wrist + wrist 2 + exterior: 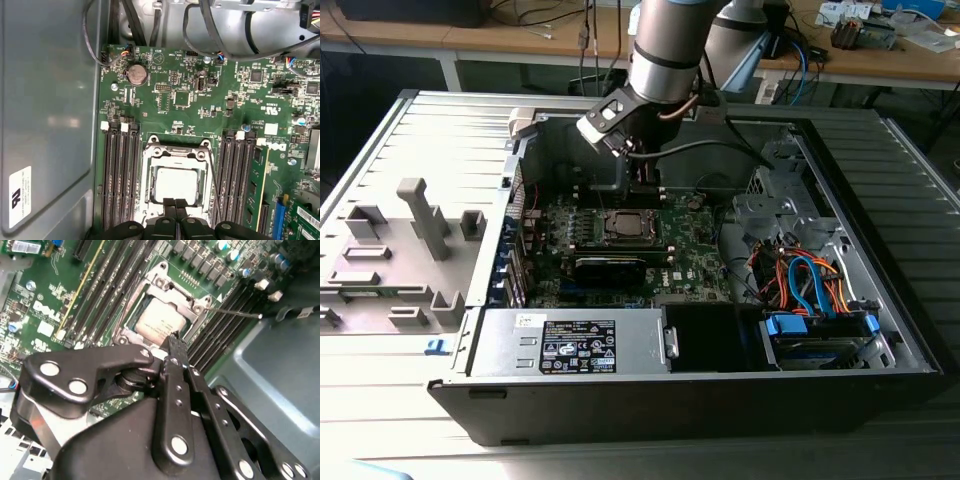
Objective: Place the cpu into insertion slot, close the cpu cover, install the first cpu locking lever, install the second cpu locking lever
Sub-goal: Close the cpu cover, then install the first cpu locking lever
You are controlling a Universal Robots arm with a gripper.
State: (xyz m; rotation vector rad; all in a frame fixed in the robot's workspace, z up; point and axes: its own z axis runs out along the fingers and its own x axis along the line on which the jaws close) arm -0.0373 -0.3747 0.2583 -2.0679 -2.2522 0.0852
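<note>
My black two-finger gripper (175,205) is pinched shut, empty. Its tips rest at the near edge of the thin silvery square cpu cover (176,150). Just ahead of them the dull silver-grey square cpu (175,182) lies flat in the metal-framed insertion slot (151,200).

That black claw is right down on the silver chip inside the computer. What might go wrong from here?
The shut gripper sits right at the edge of the chip and its metal frame; a slip might scratch either. The thin lever juts out over the memory slots, seemingly unlatched; pushed off-line, it could spring away or scrape them.
</note>
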